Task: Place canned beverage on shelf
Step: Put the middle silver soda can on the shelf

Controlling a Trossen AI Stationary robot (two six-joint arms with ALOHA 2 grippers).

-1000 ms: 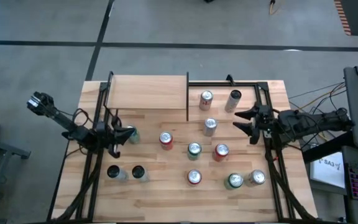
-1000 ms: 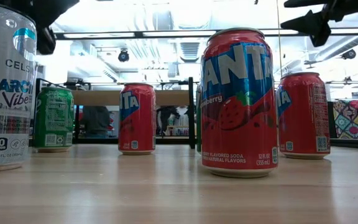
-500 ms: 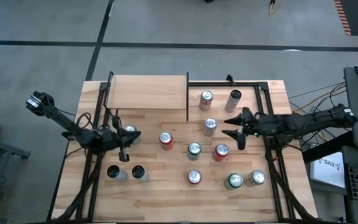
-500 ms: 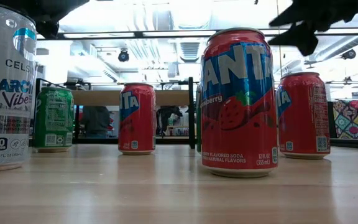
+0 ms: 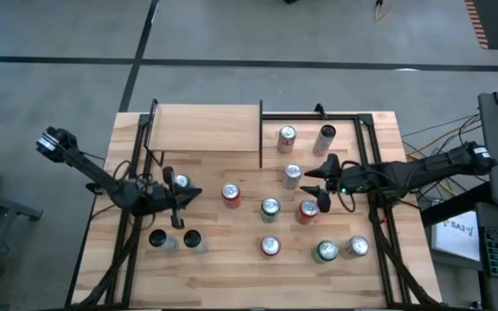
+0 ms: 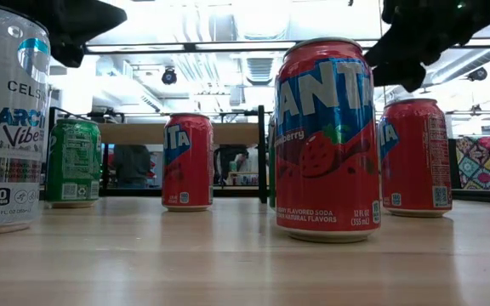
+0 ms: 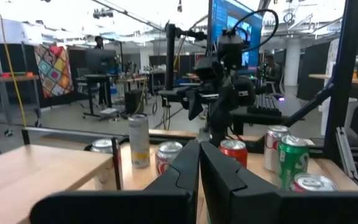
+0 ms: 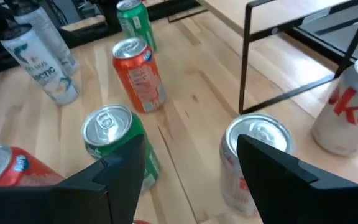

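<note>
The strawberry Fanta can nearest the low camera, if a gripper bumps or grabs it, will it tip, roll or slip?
The strawberry Fanta can stands upright on its flat base on the wooden tabletop, so a low push would probably slide it. It is tall for its base, so a high bump might tip it, and then it would likely roll. Its smooth glossy wall may slip in a light grip.

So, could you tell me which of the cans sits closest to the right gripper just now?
The silver-topped can just right of the shelf's black post. The open right gripper hangs beside it, with the red can next nearest; the other cans stand farther off.
</note>
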